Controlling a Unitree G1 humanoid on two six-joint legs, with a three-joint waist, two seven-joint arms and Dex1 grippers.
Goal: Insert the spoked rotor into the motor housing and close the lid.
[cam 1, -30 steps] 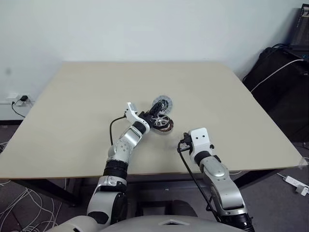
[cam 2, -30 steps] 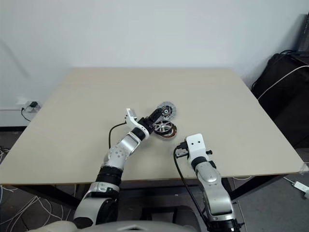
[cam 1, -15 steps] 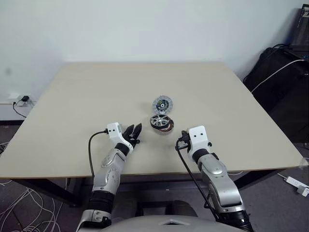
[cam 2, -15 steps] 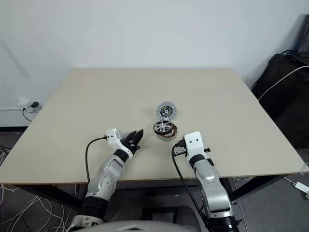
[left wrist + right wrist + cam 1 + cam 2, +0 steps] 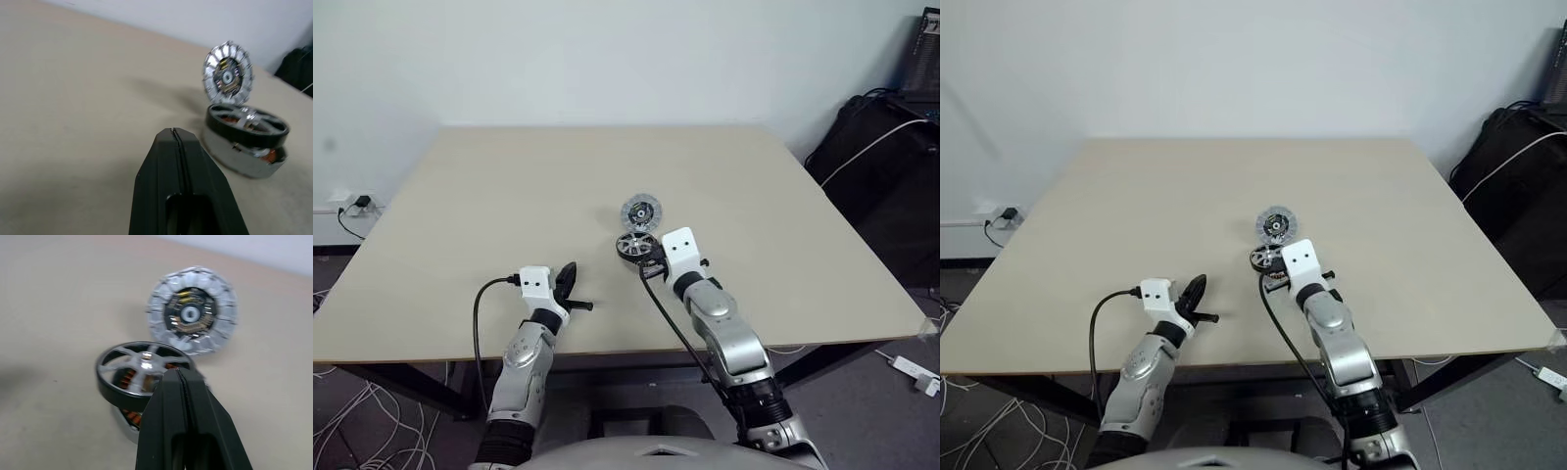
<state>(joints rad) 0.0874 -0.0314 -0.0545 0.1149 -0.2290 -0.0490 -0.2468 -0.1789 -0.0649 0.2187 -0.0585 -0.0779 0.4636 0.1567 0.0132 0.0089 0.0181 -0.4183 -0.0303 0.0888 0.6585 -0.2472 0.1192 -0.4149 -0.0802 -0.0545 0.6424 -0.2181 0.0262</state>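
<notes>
- The right gripper point(image 5: 178, 374) is clenched on nothing, fingers pressed together, reaching forward and slightly down, its tip just at the near rim of the spoked rotor point(image 5: 142, 369).
- The left gripper point(image 5: 173, 134) is also clenched and empty, pointing level over the table point(image 5: 489, 196), well apart from the parts.
- The rotor sits tilted on the motor housing point(image 5: 249, 159), not fully seated; copper windings show beneath.
- The lid point(image 5: 641, 211) stands on edge just beyond the housing, ribbed face toward the grippers.

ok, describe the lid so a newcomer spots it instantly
On the beige table, near the middle, two round metal parts sit together. The lid is the farther one, beyond the motor housing with its spoked rotor. It is the flat silver disc with radial ribs and a dark hub.
</notes>
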